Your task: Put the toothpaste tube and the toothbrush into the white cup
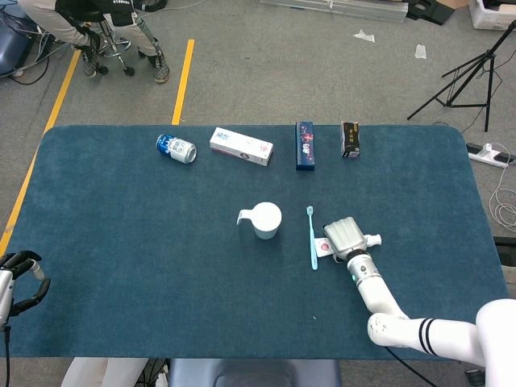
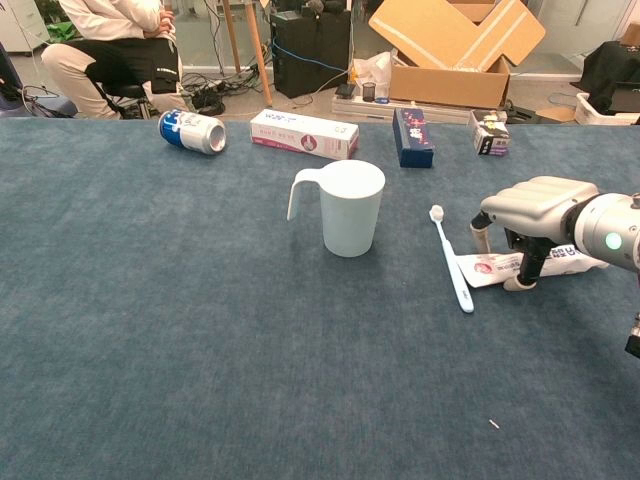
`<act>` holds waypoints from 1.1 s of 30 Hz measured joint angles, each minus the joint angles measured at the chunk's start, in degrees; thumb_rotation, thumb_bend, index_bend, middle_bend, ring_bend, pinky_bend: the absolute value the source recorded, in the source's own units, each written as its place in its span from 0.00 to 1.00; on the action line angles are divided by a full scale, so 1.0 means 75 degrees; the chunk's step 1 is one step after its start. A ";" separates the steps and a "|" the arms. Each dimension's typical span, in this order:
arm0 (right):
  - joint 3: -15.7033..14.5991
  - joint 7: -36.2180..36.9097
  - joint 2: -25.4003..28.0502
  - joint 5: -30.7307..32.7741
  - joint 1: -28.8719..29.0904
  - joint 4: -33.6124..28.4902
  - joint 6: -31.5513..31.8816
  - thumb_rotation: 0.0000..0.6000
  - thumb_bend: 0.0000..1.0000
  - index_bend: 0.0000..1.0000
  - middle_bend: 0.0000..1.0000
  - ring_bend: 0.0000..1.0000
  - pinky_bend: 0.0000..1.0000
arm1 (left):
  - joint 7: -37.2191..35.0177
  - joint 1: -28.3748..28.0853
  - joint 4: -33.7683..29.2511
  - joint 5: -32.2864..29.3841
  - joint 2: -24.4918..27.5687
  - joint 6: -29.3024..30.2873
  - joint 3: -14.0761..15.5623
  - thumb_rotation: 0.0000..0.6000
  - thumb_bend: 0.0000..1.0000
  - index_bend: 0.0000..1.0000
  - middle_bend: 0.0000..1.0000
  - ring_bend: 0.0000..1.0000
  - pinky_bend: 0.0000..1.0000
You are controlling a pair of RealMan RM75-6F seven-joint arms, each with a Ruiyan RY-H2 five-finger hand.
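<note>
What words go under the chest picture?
Right hand reaching over the toothpaste tube, beside the toothbrush and white cup.

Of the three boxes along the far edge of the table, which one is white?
The long white box, left of the dark blue box and the small black box.

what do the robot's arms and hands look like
The right hand is silver-grey with pale fingertips, on a white tubular right arm with a small green light near the wrist and black bands further back. The left hand is black, on a whitish wrist.
</note>
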 measured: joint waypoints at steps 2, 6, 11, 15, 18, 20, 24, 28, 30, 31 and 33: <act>0.0004 0.0046 -0.0008 0.0029 0.0022 -0.0003 -0.0014 1.00 0.16 0.45 1.00 1.00 1.00 | -0.0004 0.0000 0.0001 -0.0002 0.0001 -0.0001 -0.0001 1.00 0.32 0.60 0.39 0.36 0.44; 0.0010 0.0166 -0.0038 0.0040 0.0060 0.0002 -0.0021 1.00 0.21 0.49 1.00 1.00 1.00 | -0.0009 0.0002 -0.0003 0.0001 0.0005 0.0008 -0.0001 1.00 0.32 0.60 0.39 0.37 0.44; -0.0014 0.0215 -0.0080 0.0068 0.0094 0.0037 0.0042 1.00 0.28 0.56 1.00 1.00 1.00 | -0.0016 0.0007 -0.0009 -0.0001 0.0013 0.0014 -0.0001 1.00 0.32 0.60 0.39 0.36 0.44; -0.0031 0.0277 -0.0064 0.0051 0.0087 -0.0010 0.0133 1.00 0.33 0.60 1.00 1.00 1.00 | -0.0025 0.0008 -0.0013 -0.0001 0.0020 0.0013 0.0001 1.00 0.32 0.60 0.39 0.36 0.44; -0.0042 0.0340 -0.0003 0.0017 0.0063 -0.0121 0.0192 1.00 0.36 0.62 1.00 1.00 1.00 | -0.0023 0.0008 -0.0014 -0.0004 0.0021 0.0012 0.0000 1.00 0.32 0.60 0.39 0.36 0.44; -0.0053 0.0375 0.0063 0.0000 0.0044 -0.0227 0.0232 1.00 0.37 0.63 1.00 1.00 1.00 | -0.0016 0.0007 -0.0013 -0.0006 0.0018 0.0008 0.0000 1.00 0.32 0.60 0.39 0.36 0.44; -0.0057 0.0487 0.0247 -0.0036 -0.0010 -0.0513 0.0331 1.00 0.37 0.64 1.00 1.00 1.00 | 0.0016 0.0000 -0.0006 -0.0012 0.0007 -0.0012 0.0005 1.00 0.32 0.60 0.39 0.36 0.44; -0.0026 0.0731 0.0495 -0.0193 -0.0115 -0.0896 0.0512 1.00 0.38 0.64 1.00 1.00 1.00 | 0.0040 -0.0004 0.0000 -0.0016 -0.0004 -0.0024 0.0008 1.00 0.32 0.60 0.39 0.36 0.44; -0.0003 0.0889 0.0662 -0.0328 -0.0193 -0.1140 0.0637 1.00 0.38 0.64 1.00 1.00 1.00 | 0.0058 -0.0009 0.0007 -0.0023 -0.0012 -0.0035 0.0008 1.00 0.32 0.60 0.39 0.36 0.44; 0.0008 0.0960 0.0741 -0.0388 -0.0229 -0.1252 0.0691 1.00 0.39 0.64 1.00 1.00 1.00 | 0.0067 -0.0009 0.0009 -0.0024 -0.0015 -0.0038 0.0010 1.00 0.32 0.60 0.39 0.36 0.44; 0.0040 0.1139 0.0939 -0.0529 -0.0319 -0.1522 0.0816 1.00 0.39 0.64 1.00 1.00 1.00 | 0.0089 -0.0013 0.0012 -0.0026 -0.0025 -0.0049 0.0013 1.00 0.32 0.60 0.39 0.36 0.44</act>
